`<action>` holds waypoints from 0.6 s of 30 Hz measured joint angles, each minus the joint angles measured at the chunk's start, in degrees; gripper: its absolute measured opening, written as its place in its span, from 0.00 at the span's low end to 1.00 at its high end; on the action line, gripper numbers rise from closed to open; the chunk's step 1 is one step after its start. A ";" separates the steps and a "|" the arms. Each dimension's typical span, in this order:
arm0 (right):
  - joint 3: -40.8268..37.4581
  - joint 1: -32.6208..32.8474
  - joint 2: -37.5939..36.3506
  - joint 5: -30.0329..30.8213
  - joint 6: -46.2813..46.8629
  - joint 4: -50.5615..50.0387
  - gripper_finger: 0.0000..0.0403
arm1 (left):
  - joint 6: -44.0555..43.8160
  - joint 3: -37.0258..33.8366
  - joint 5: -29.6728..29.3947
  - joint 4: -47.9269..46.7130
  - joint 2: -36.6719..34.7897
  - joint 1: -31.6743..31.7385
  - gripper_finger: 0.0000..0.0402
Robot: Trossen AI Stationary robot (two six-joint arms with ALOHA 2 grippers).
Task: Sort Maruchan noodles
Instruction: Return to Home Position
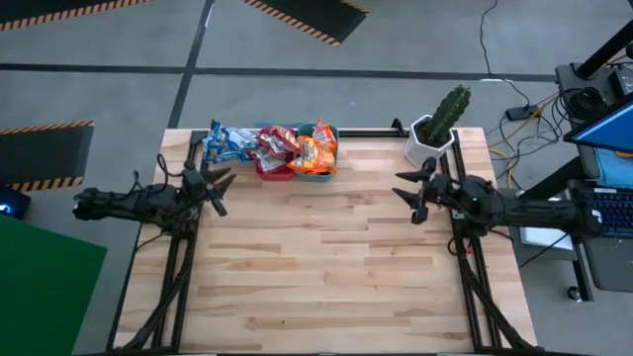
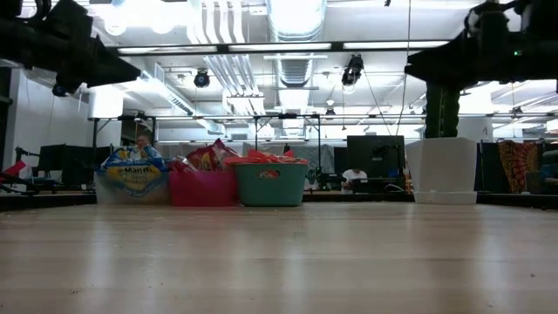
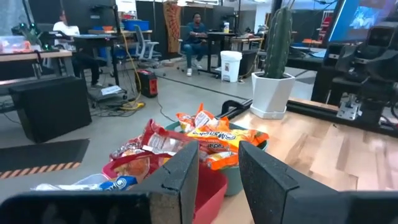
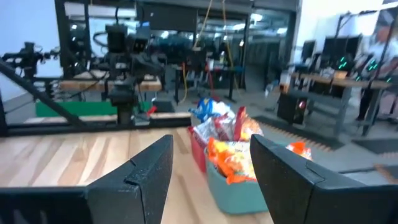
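Noodle packets [image 1: 315,153] lie sorted in three bins lined up along the far edge of the wooden table [image 1: 316,262], at about 11 o'clock from its centre in the high view. Blue packets fill the clear bin [image 2: 131,187], red packets the red bin [image 2: 202,188] beside it, and orange packets the teal bin [image 2: 270,186]. The left gripper [image 1: 224,193] hovers at 10 o'clock, just beside the clear bin, with its jaws apart and nothing between them. The right gripper [image 1: 404,195] hangs at 2 o'clock, well apart from the bins, jaws likewise spread and empty. A potted cactus [image 1: 445,114] stands at 1 o'clock, on the table's far corner.
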 joint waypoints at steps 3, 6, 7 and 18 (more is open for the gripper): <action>-1.06 -0.15 -3.44 1.38 -1.74 0.06 0.50 | -1.51 -0.73 0.02 0.00 -0.78 0.00 0.24; -1.87 -0.71 -6.51 2.14 -3.64 0.03 0.50 | -3.45 -1.65 0.18 -0.02 -1.38 -0.02 0.24; -2.07 -0.87 -7.47 2.30 -3.91 0.06 0.50 | -4.01 -1.94 0.63 -0.01 -1.49 -0.02 0.24; -4.57 -1.68 -16.86 2.24 -5.53 -3.66 0.50 | -7.01 -6.83 5.17 1.01 -3.73 -0.02 0.24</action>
